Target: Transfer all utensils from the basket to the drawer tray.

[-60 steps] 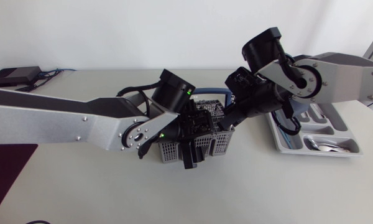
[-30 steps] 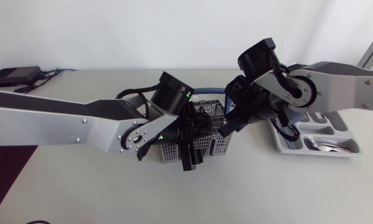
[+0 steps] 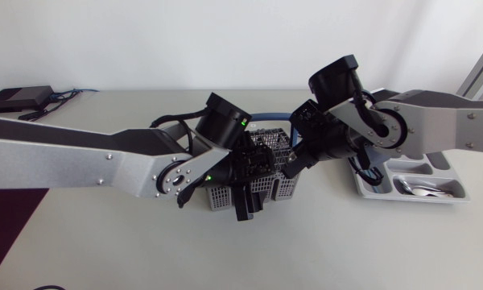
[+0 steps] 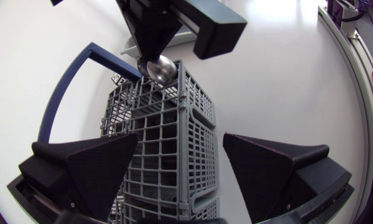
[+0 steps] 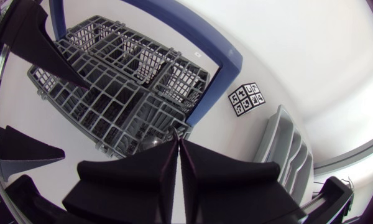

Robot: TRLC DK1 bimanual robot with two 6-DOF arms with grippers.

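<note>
1. Basket [image 4: 168,143], a grey plastic grid with a blue handle [image 4: 68,74], stands mid-table [image 3: 346,242], well apart from the drawer tray [image 3: 410,200].
2. The left gripper [image 4: 180,138] is spread wide and straddles the basket's near end. A gap shows between one finger and the basket wall, so it has no grip.
3. The right gripper [image 5: 177,140] hangs over the basket's far end, by the handle. Its fingers are pinched to a thin slit.
4. From the left wrist view, the shiny bowl of a spoon [image 4: 156,67] sits at those fingertips, just above the basket's rim.
5. Another spoon [image 3: 423,191] lies in the tray's nearest compartment.
6. A printed marker [image 5: 247,98] lies on the table between basket and tray.
</note>
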